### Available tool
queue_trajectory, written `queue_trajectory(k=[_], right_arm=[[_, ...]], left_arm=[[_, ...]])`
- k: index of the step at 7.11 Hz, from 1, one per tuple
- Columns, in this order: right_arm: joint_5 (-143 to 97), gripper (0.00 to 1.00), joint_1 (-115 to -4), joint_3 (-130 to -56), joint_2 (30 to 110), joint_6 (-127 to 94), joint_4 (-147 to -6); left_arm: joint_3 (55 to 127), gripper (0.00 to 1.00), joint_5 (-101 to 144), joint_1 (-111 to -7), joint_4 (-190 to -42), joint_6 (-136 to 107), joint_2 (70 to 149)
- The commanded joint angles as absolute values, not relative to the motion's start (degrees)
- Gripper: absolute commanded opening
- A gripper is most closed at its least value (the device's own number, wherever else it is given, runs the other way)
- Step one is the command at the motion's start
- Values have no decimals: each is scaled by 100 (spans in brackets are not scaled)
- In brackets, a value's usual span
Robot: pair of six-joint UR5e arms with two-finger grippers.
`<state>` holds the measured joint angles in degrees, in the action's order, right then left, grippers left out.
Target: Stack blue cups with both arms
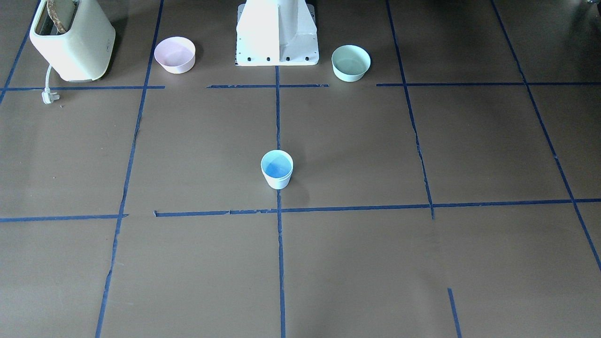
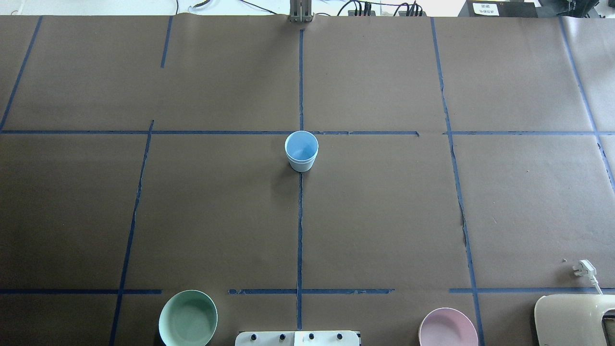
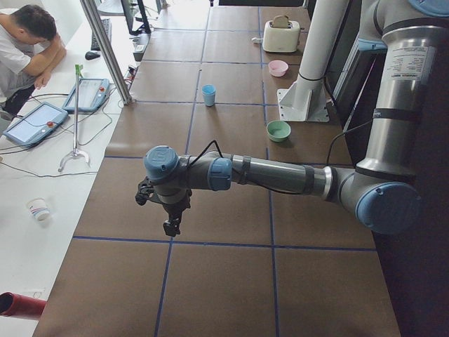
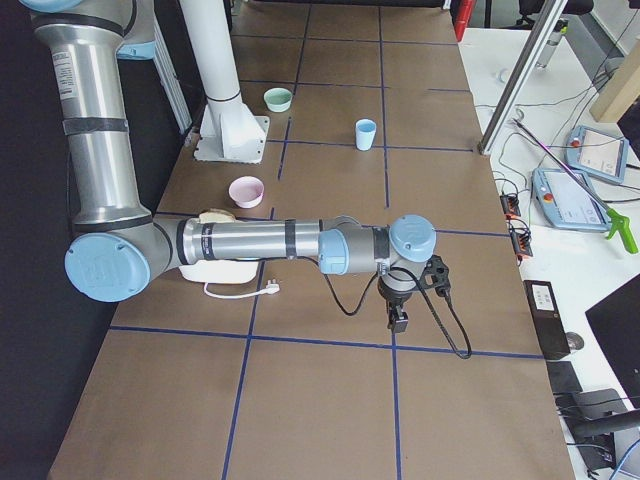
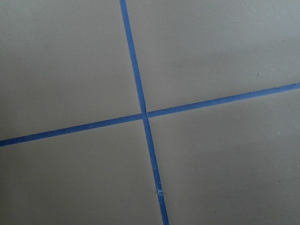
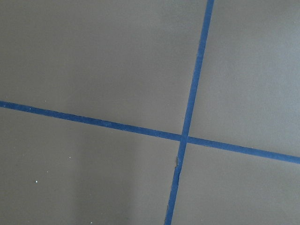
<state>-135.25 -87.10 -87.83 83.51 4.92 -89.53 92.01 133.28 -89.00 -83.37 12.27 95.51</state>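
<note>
One pale-blue cup [image 1: 277, 169] stands upright on the table's centre line, bright blue inside; it also shows in the overhead view [image 2: 301, 151] and both side views [image 3: 208, 95] [image 4: 366, 134]. Only one cup shape shows; I cannot tell whether a second sits nested in it. The left gripper [image 3: 170, 226] hangs over the table's left end, far from the cup. The right gripper [image 4: 398, 322] hangs over the right end, also far away. Both show only in the side views, so I cannot tell if they are open or shut. The wrist views show only brown paper and crossed blue tape.
A mint-green bowl [image 1: 350, 62] and a pink bowl [image 1: 174, 55] stand on either side of the white robot base [image 1: 277, 37]. A cream toaster [image 1: 70, 42] with a loose plug [image 1: 48, 97] stands beyond the pink bowl. A person sits past the far table edge [image 3: 28, 42].
</note>
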Motion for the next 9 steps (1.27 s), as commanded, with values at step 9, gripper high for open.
queue_trajectory(k=[9], right_arm=[[-13535,100,-8657,-8780,8350,475,-8886]], left_arm=[[9475,100,13359,-8895,-8394,1274,9132]])
